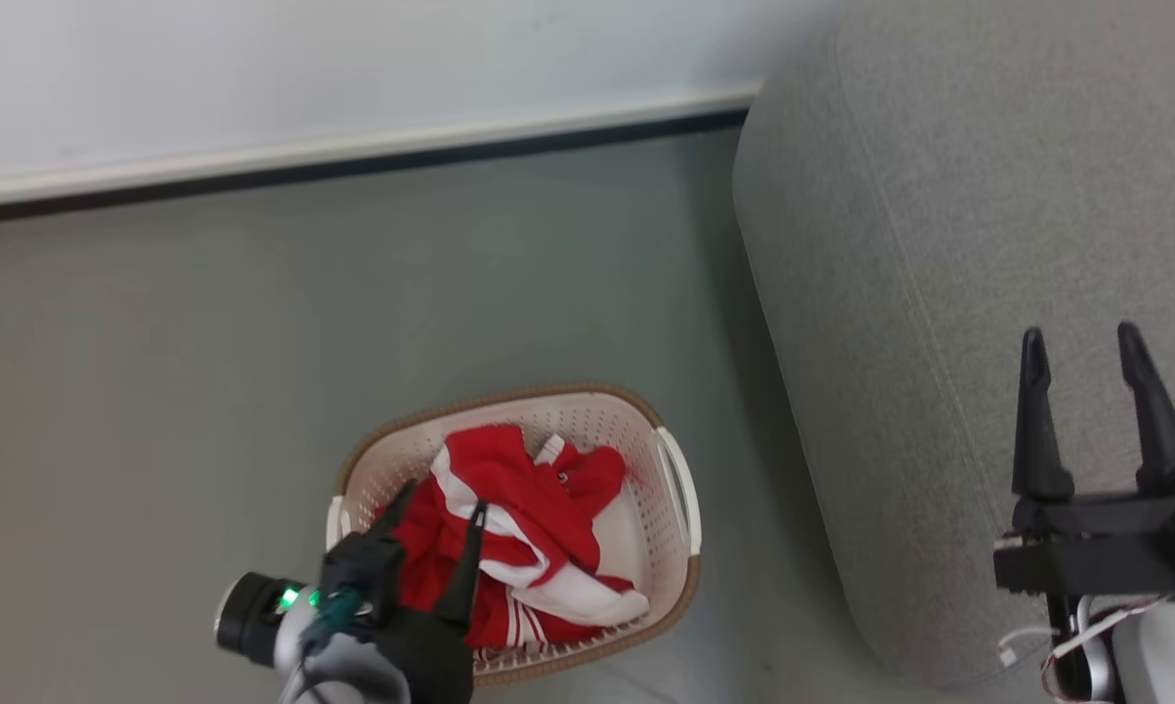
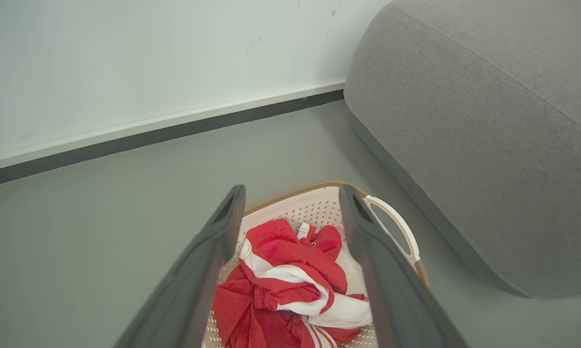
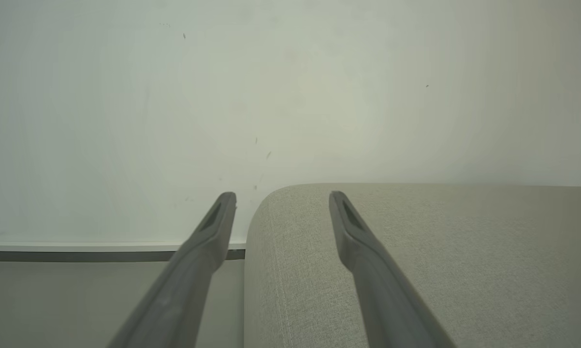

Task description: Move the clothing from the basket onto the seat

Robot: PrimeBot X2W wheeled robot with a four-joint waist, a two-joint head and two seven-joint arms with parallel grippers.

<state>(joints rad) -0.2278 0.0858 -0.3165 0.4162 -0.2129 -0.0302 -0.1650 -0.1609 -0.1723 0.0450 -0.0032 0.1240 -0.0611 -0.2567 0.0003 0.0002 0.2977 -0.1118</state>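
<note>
Two empty, wide-open tools: left tool [image 1: 443, 497] hangs over the clothing [image 1: 539, 508] heaped in the basket [image 1: 509, 396], left of the seat [image 1: 939, 244]; right tool [image 1: 1081, 334] hovers above the seat. Pickup seemingly pending: lower, pinch fabric.

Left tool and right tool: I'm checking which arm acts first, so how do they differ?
The left tool hangs over the basket, above the clothing; the right tool hangs over the sofa. The left tool looks smaller, so lower, in the head view; the right tool looks bigger and nearer. Both are open and empty.
</note>
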